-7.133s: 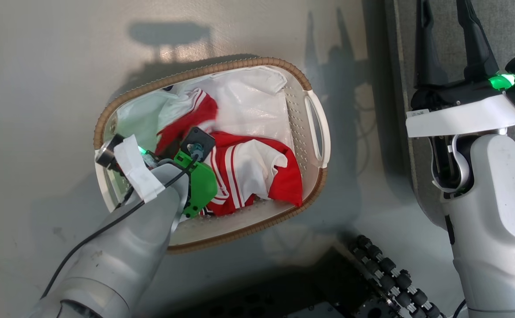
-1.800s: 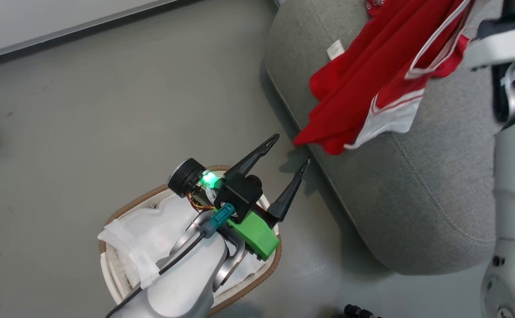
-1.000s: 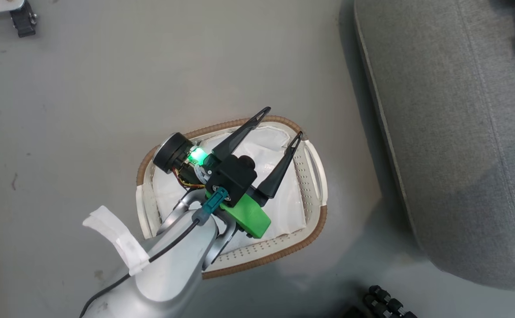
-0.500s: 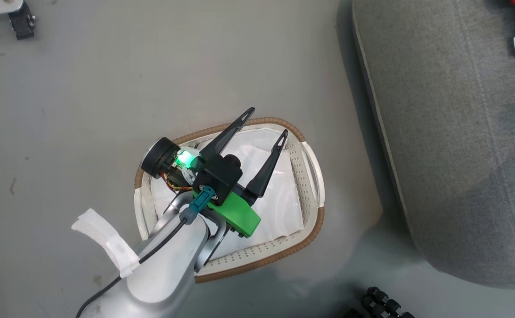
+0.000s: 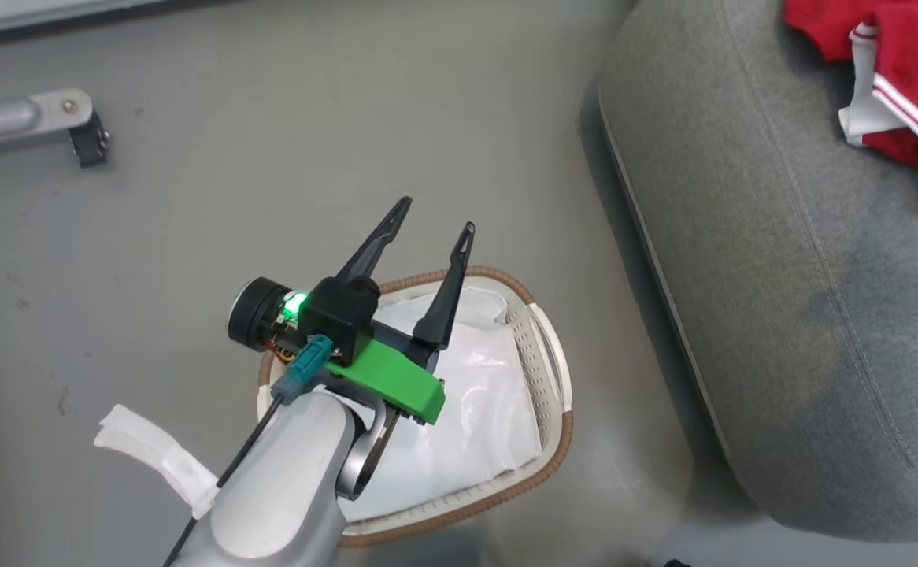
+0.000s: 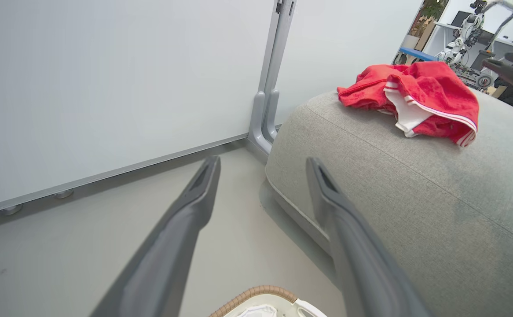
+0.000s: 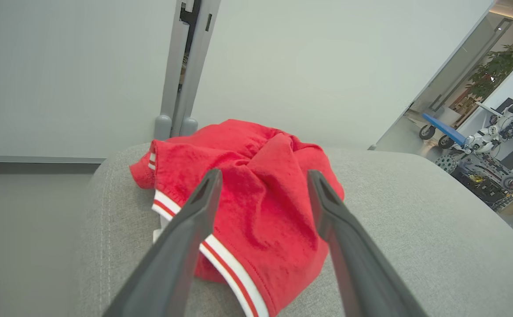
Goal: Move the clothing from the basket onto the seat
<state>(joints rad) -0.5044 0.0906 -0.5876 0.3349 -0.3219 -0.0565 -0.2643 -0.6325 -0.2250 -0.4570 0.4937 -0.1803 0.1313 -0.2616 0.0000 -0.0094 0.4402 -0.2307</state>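
Clothing (image 7: 256, 198): red sports garments with white stripes and trim, in a crumpled heap on top of the seat (image 5: 782, 315), toward its far right. None of it hangs over the edge.

Seat: large grey upholstered cushion with rounded edges and a stitched seam along its side. It stands on the grey floor (image 5: 270, 157) to the right of the basket, with a strip of floor between them.

Basket (image 5: 536, 370): small, oval, white plastic, with a perforated wall and a brown woven-look rim, on the floor at the near side. Contents are a white liner sheet (image 5: 475, 441), and no red shows. The left forearm hides the near-left part, so a last piece there cannot be ruled out.

Right gripper (image 7: 264, 174): fingers spread wide, drawn back on the near side of the heap, pinching nothing.

Left gripper (image 5: 436, 216): fingers spread and empty, held above the far rim of the basket, pointing toward the far wall.

Step in hand: judged to be the drawing back of both empty arms after the release, with the task at or close to its end. The next move calls for drawing the right gripper, already clear of the cloth, further back. After that, the hidden part of the basket needs a look.

Writing: no brand, number or lettering is readable on the folds that show, and none on the basket or seat.
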